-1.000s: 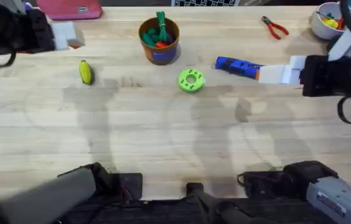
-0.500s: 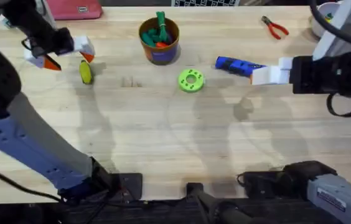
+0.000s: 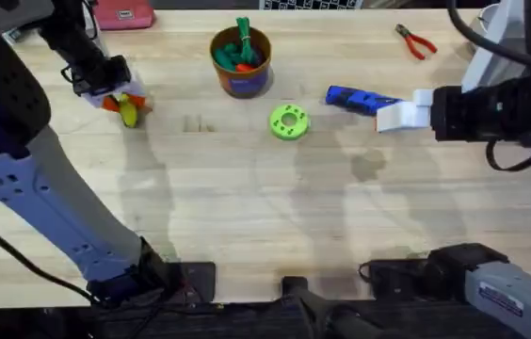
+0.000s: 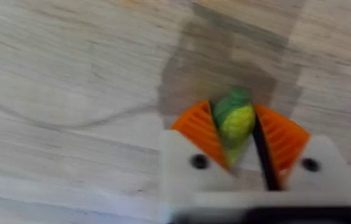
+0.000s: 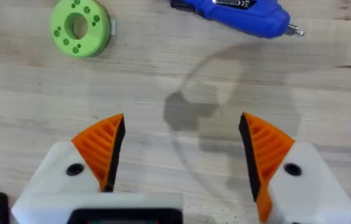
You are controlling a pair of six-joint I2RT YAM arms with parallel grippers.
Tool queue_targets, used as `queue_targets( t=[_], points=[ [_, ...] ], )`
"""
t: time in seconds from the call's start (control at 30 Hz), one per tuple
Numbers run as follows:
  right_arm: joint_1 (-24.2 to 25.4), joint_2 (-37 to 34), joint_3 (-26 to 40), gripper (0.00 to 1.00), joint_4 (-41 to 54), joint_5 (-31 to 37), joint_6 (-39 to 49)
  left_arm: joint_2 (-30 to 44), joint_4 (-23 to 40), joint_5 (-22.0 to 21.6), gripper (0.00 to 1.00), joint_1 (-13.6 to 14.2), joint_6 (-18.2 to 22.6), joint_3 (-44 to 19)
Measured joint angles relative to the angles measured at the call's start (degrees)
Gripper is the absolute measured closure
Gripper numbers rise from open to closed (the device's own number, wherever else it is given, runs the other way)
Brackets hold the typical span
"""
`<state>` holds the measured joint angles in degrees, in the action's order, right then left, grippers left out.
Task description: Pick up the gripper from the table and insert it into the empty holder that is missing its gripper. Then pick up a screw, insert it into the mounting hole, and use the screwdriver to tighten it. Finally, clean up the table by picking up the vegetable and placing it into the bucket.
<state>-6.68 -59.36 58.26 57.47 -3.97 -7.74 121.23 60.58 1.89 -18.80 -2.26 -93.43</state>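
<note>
Pale wooden table (image 3: pixel 247 217) carries everything in the overhead view; the left gripper (image 3: pixel 115 94) sits low over the yellow vegetable (image 3: pixel 129 113) near the far left corner, its orange pads on either side of it; the bucket (image 3: pixel 241 63) stands by the far edge near the middle, toy pieces inside; a green disc (image 3: pixel 290 122) lies just in front of it, to the right; the blue screwdriver (image 3: pixel 360 100) lies right of the disc, and the right gripper (image 3: pixel 399 115) hangs just beside the screwdriver's end; red-handled pliers (image 3: pixel 416 41) rest near the far right corner.

Left wrist view: the left gripper (image 4: pixel 241 134) pinches the vegetable (image 4: pixel 234 121) between its ribbed orange pads (image 4: pixel 197 127), one dark green end pointing away from the fingers, the wood just below.

Right wrist view: the right gripper (image 5: pixel 182 152) is spread wide with nothing between its orange pads (image 5: pixel 104 143), above bare wood; the screwdriver (image 5: pixel 231 12) lies beyond it, metal bit showing; the green disc (image 5: pixel 79 28) lies well apart from the screwdriver.
</note>
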Motion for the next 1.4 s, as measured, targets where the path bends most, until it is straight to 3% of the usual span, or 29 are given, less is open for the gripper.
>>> queue_targets(
  t=[0.07,0.1,0.47,0.67,0.77,0.9,1.13,1.27,1.4],
  points=[
    [0.0,0.0,0.0,0.008,0.0,0.0,0.0,0.0,-0.2,0.2,0.947,0.0,0.1,-0.2],
    [0.0,0.0,0.0,0.008,0.0,0.0,0.0,0.0,-0.4,0.2,0.973,0.0,0.0,-0.2],
    [0.0,0.0,0.0,0.007,0.1,0.0,0.0,-0.2,3.4,3.2,0.967,0.0,-1.9,-3.5],
    [0.0,0.0,0.0,0.007,0.1,0.0,0.0,-7.6,3.5,5.3,0.967,1.9,-3.0,-9.6],
    [0.0,0.0,0.0,0.007,0.1,0.0,0.0,-13.7,3.5,5.8,0.967,5.3,-3.2,-12.4],
    [0.0,0.0,0.0,0.007,0.1,0.0,0.0,-19.2,3.6,6.1,0.967,12.3,-3.5,-14.1],
    [0.0,0.0,0.0,0.007,0.1,0.0,0.0,-16.4,0.4,6.5,0.967,24.7,-4.3,-14.1],
    [0.0,0.0,0.0,0.007,0.1,0.0,0.0,-13.9,-2.6,6.3,0.967,29.0,-4.4,-14.0],
    [0.0,0.0,0.0,0.007,0.1,0.0,0.0,-12.6,-5.3,6.0,0.967,31.0,-4.5,-13.8]
  ],
)
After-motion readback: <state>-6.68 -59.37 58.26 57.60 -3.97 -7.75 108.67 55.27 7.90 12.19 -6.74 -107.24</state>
